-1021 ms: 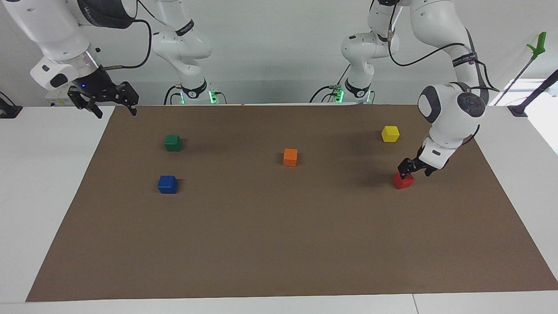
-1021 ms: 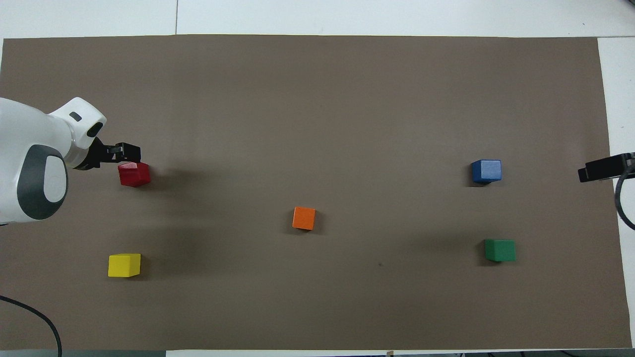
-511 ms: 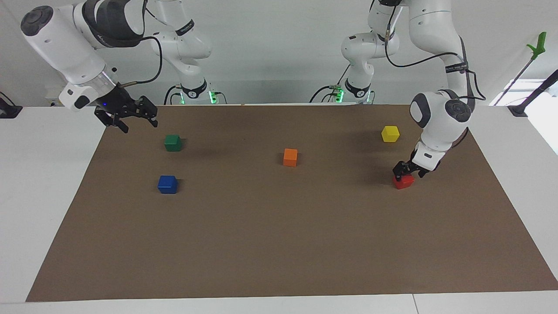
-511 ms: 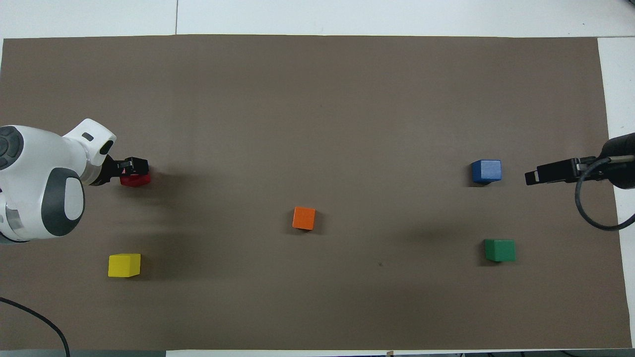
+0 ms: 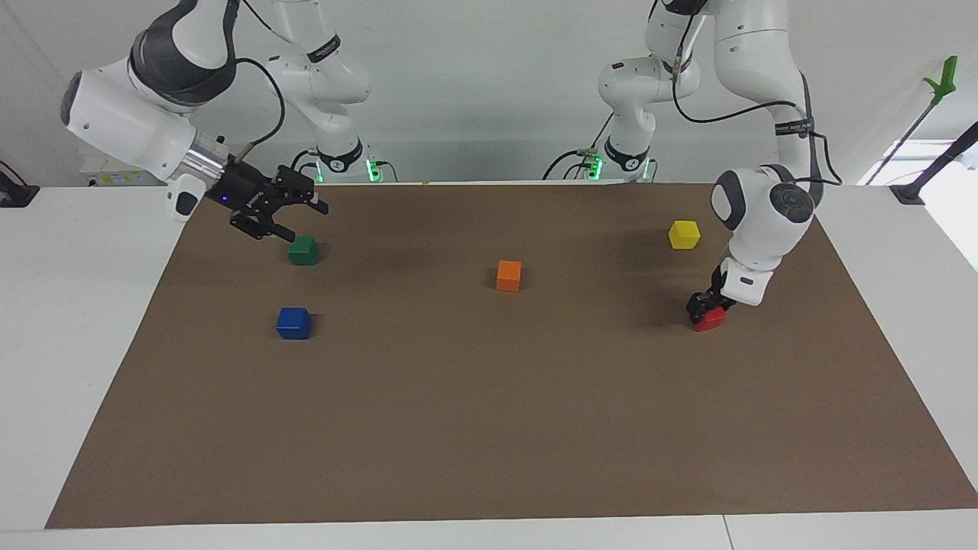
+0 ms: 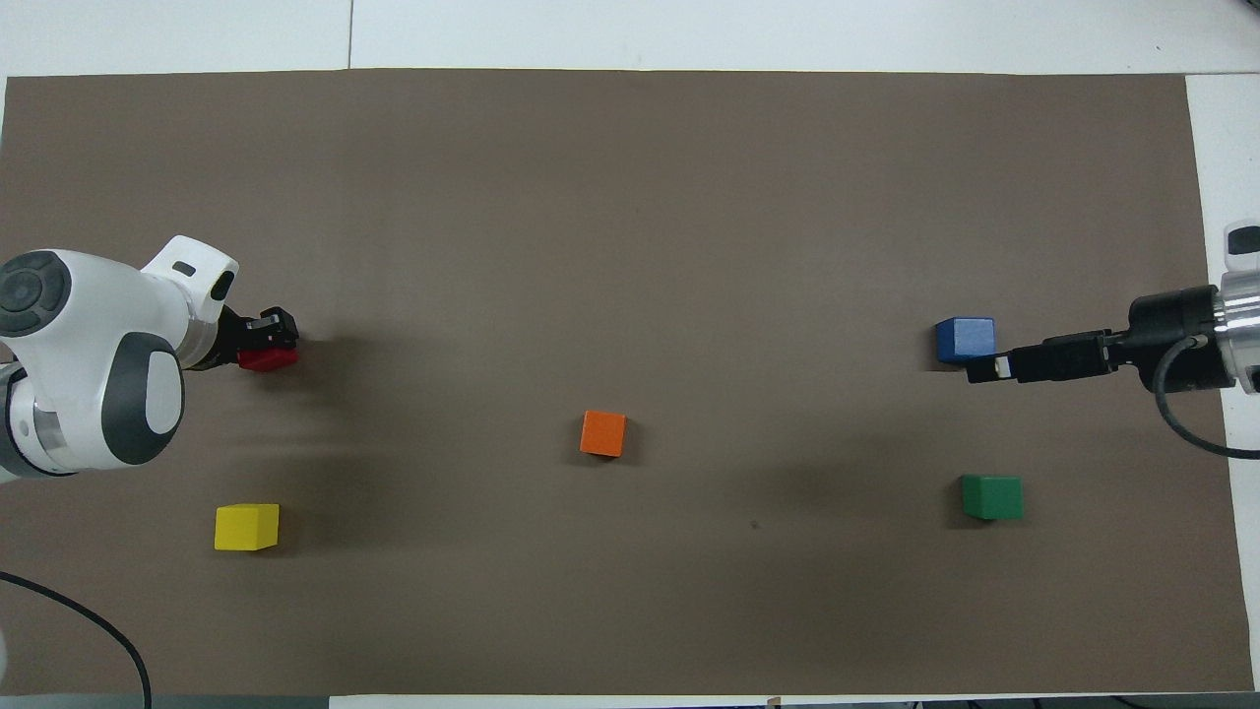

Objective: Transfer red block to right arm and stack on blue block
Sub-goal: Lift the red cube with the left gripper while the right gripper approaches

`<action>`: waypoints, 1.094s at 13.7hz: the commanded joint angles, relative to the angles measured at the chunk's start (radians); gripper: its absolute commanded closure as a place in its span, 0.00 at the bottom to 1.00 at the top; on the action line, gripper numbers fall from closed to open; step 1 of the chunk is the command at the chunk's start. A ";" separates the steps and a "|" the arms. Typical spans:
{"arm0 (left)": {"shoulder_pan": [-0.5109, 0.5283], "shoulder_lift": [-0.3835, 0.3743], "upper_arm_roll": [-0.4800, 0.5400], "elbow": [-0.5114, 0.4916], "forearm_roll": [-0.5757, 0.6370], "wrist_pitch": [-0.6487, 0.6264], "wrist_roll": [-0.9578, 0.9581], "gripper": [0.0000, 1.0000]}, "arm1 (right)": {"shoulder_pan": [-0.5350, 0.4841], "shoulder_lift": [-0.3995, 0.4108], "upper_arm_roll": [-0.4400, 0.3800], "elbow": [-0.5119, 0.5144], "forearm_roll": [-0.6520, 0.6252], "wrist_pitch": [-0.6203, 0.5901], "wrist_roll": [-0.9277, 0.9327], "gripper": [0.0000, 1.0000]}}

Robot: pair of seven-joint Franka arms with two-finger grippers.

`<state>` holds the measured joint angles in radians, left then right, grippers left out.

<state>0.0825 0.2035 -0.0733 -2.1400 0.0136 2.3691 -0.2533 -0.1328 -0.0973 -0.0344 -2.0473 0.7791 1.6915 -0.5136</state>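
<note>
The red block (image 5: 712, 319) sits on the brown mat (image 5: 489, 428) toward the left arm's end, and shows in the overhead view (image 6: 266, 360) too. My left gripper (image 5: 704, 305) is down on it, covering its top (image 6: 272, 329); the block rests on the mat. The blue block (image 5: 293, 323) lies toward the right arm's end of the mat (image 6: 965, 339). My right gripper (image 5: 294, 216), with a blue light at its base, is open and empty high in the air. In the overhead view its tip (image 6: 986, 369) lies beside the blue block.
An orange block (image 5: 509, 276) lies mid-mat. A yellow block (image 5: 684, 234) lies nearer to the robots than the red block. The green block (image 6: 992, 496) lies nearer to the robots than the blue one. White table surrounds the mat.
My left gripper has come down onto the red block. My right gripper has swung in from the table's end and lowered toward the blue block.
</note>
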 commanded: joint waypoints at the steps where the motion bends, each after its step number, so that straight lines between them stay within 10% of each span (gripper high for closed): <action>1: -0.009 0.052 -0.002 0.176 0.009 -0.172 -0.029 1.00 | -0.030 -0.015 0.010 -0.105 0.182 -0.004 -0.115 0.00; 4: -0.056 0.022 -0.008 0.342 -0.079 -0.442 -0.108 1.00 | -0.034 -0.018 0.010 -0.165 0.382 -0.097 -0.184 0.00; 9: -0.136 -0.209 -0.055 0.345 -0.274 -0.663 -0.520 1.00 | 0.007 -0.015 0.013 -0.316 0.691 -0.248 -0.279 0.00; 15: -0.479 -0.257 -0.057 0.336 -0.383 -0.540 -1.024 1.00 | 0.185 0.152 0.013 -0.413 1.049 -0.525 -0.570 0.00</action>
<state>-0.2897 -0.0421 -0.1512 -1.7722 -0.3457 1.7513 -1.2123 0.0154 -0.0239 -0.0206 -2.4520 1.7592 1.2487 -0.9765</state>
